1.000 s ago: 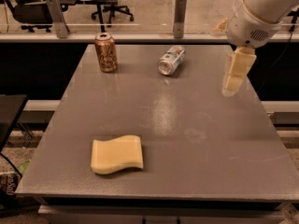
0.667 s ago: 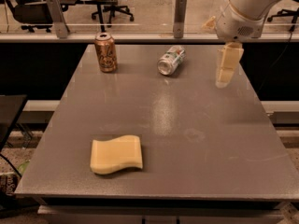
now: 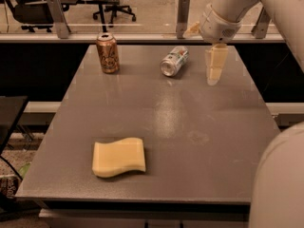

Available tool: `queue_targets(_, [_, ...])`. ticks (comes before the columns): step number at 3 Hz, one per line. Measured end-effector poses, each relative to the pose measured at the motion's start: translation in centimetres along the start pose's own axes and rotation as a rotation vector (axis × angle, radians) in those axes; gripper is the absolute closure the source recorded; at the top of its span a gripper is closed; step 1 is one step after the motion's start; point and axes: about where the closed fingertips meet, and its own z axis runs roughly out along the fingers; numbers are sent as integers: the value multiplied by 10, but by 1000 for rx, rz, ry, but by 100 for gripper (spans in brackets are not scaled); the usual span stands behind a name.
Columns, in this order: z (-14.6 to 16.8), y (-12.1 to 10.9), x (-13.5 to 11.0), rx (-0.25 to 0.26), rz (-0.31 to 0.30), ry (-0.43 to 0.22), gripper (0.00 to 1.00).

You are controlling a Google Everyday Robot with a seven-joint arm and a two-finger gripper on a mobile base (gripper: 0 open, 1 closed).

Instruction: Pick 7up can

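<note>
Silvery-white aluminium 7up can (image 3: 174, 61) with green markings is lying on its side near the far edge of the grey table (image 3: 166, 127). I am hovering the cream tool (image 3: 214, 68) just right of it, probably lining up a reach. It is gripping nothing, and it is fully open.

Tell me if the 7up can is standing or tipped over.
Tipped over: the 7up can lies on its side, silver end toward the camera. The gripper hangs beside it, apart.
</note>
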Motion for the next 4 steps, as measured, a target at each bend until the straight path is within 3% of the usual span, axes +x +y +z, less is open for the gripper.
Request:
queue_targets(2, [41,-31,-10,-70,-145,-26,0])
queue_targets(4, [76,-64,-15,-83,-247,10,0])
